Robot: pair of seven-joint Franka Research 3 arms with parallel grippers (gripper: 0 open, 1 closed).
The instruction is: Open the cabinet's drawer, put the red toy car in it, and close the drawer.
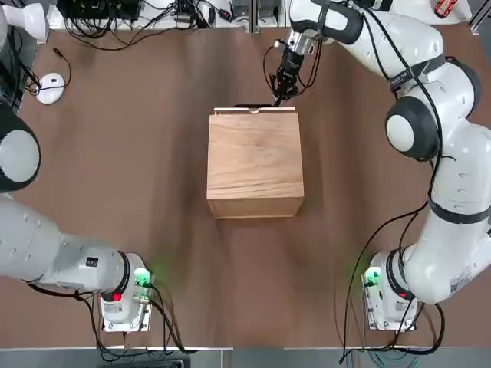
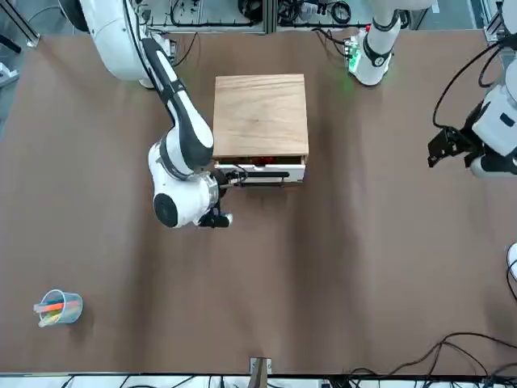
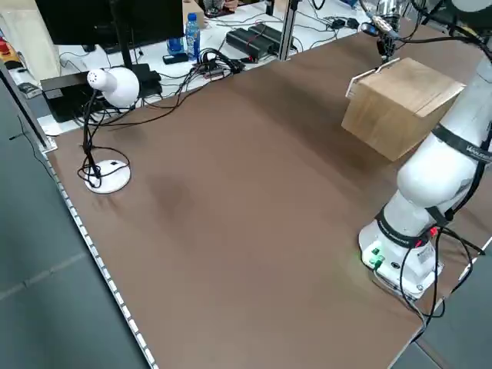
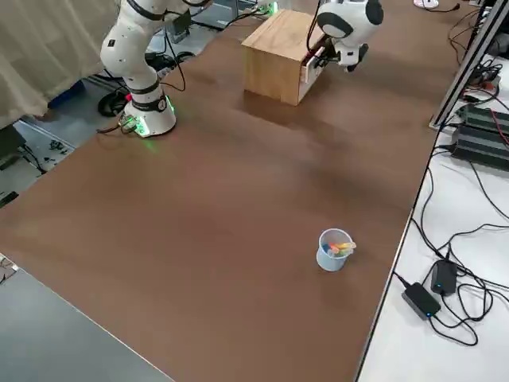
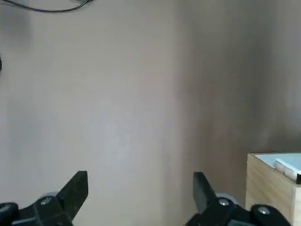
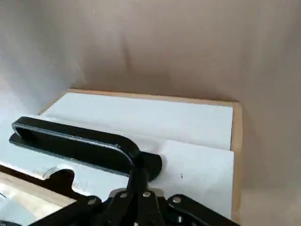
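The light-wood cabinet point(image 1: 254, 164) stands mid-table. Its drawer point(image 2: 292, 171), with a white front and a black bar handle point(image 6: 70, 143), sticks out only a little on the far side. In the narrow gap above the drawer front shows a sliver of red, the red toy car point(image 2: 261, 160). My right gripper point(image 2: 234, 175) is shut, its tip touching the end post of the handle point(image 6: 140, 172). My left gripper point(image 2: 449, 146) hangs open and empty over bare table far to my left, its fingers point(image 5: 77, 186) spread wide.
A white desk lamp stands at the far left. A clear cup of pens point(image 2: 58, 308) stands at the far right corner. Cables run along the far edge.
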